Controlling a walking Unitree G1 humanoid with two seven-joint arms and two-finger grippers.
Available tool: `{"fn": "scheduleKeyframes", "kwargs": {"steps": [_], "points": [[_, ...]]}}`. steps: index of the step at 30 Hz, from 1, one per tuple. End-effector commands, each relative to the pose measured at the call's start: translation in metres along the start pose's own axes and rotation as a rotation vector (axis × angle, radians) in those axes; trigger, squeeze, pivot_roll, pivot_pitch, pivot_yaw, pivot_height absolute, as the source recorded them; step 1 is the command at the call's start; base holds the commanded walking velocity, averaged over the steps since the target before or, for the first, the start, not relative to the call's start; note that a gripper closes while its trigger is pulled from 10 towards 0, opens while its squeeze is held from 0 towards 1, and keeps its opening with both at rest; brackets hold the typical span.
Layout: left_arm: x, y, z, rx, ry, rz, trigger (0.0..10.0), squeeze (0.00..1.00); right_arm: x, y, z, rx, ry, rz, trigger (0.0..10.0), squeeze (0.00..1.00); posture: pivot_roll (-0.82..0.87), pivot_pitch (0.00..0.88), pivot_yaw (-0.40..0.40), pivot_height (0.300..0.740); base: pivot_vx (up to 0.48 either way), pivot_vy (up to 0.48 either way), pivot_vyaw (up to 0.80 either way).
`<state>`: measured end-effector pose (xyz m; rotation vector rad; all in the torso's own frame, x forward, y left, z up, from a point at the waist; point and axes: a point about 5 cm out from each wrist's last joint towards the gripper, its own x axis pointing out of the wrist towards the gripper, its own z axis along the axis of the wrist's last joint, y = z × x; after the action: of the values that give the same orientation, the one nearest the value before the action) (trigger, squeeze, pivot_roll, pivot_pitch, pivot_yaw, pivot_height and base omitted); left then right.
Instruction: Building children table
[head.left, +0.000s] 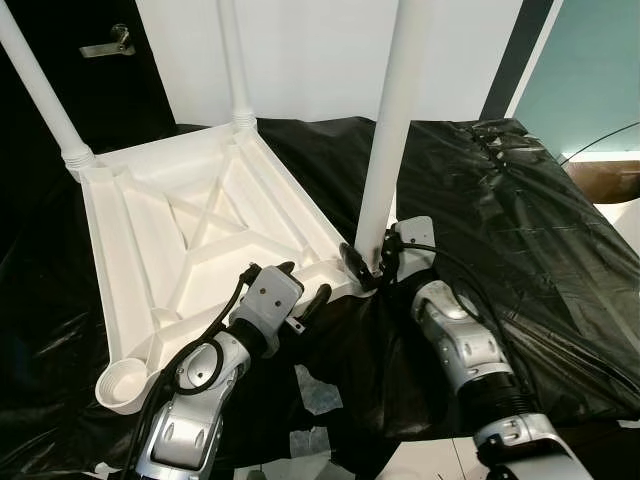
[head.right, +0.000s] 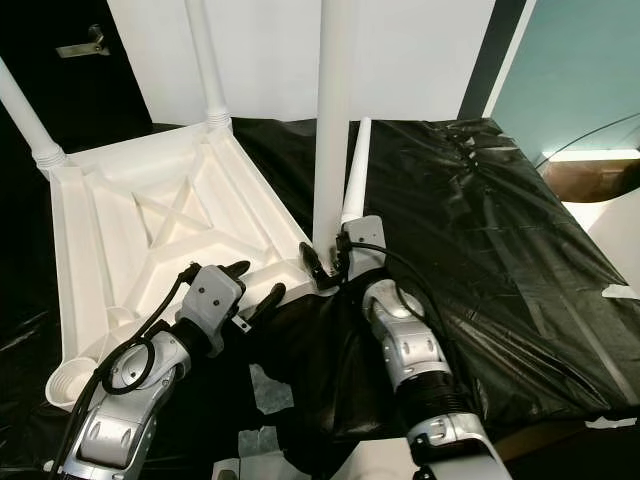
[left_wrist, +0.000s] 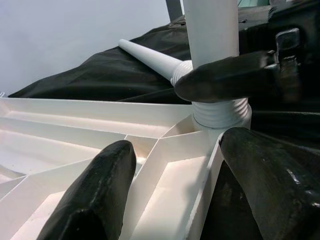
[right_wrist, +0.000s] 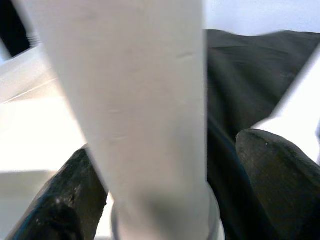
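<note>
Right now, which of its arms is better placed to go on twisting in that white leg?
The right. Its gripper already straddles the upright leg just above the corner socket, while the left gripper sits open at the tabletop edge, steadying it.

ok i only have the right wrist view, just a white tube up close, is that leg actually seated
observer: yes. In the left wrist view the leg has its ribbed end down in a corner socket of the upturned table, with the right tool at its base.
operator: how many legs are up
observer: three. The other two are the far left leg and the back leg. The near left socket is empty.
operator: wheres the last one
observer: a loose leg lies on the black sheet just behind yours.
operator: and the left tool
observer: the left tool is open, at the table's near edge beside your corner.
</note>
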<state>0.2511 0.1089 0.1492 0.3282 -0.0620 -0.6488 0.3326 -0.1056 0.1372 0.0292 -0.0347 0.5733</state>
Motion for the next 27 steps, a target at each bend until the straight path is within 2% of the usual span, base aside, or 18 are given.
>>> {"fn": "scheduleKeyframes", "kwargs": {"steps": [1,7,14,15,17,18,23,27], "points": [[0.000,0.002,0.001,0.004,0.003,0.024,10.0,0.00,0.003,-0.005,0.005,-0.014,-0.008,0.074,10.0,0.00,0.13,0.013,-0.015,0.740,0.000,0.000,0.00],[0.002,0.004,0.002,0.004,0.000,0.028,10.0,0.00,0.012,-0.014,0.011,-0.067,0.017,0.218,10.0,0.00,0.13,0.008,-0.017,0.740,0.000,0.000,0.00],[0.003,0.004,0.004,0.008,-0.007,0.028,10.0,0.00,0.023,-0.015,0.015,-0.116,0.060,0.366,10.0,0.00,0.14,0.001,-0.022,0.740,0.000,0.000,0.00],[0.003,0.004,0.004,0.008,-0.008,0.030,10.0,0.00,0.023,-0.016,0.015,-0.126,0.069,0.377,8.3,0.00,0.15,0.000,-0.028,0.740,0.000,0.000,0.00],[0.003,0.004,0.004,0.009,-0.009,0.031,10.0,0.00,0.023,-0.016,0.015,-0.132,0.076,0.384,8.3,0.00,0.15,0.000,-0.028,0.740,0.000,0.000,0.00],[0.002,0.005,0.004,0.010,-0.010,0.034,10.0,0.00,0.024,-0.017,0.014,-0.135,0.085,0.396,0.0,0.00,0.15,0.000,-0.031,0.740,0.000,0.000,0.00],[0.002,0.007,0.005,0.010,-0.009,0.044,10.0,0.00,0.024,-0.020,0.010,-0.156,0.117,0.399,0.0,0.00,0.16,0.000,-0.034,0.740,0.000,0.000,0.00],[0.002,0.006,0.004,0.013,-0.005,0.045,10.0,0.00,0.024,-0.023,0.005,-0.165,0.147,0.355,0.0,0.00,0.15,0.000,-0.036,0.740,0.000,0.000,0.00]]}}
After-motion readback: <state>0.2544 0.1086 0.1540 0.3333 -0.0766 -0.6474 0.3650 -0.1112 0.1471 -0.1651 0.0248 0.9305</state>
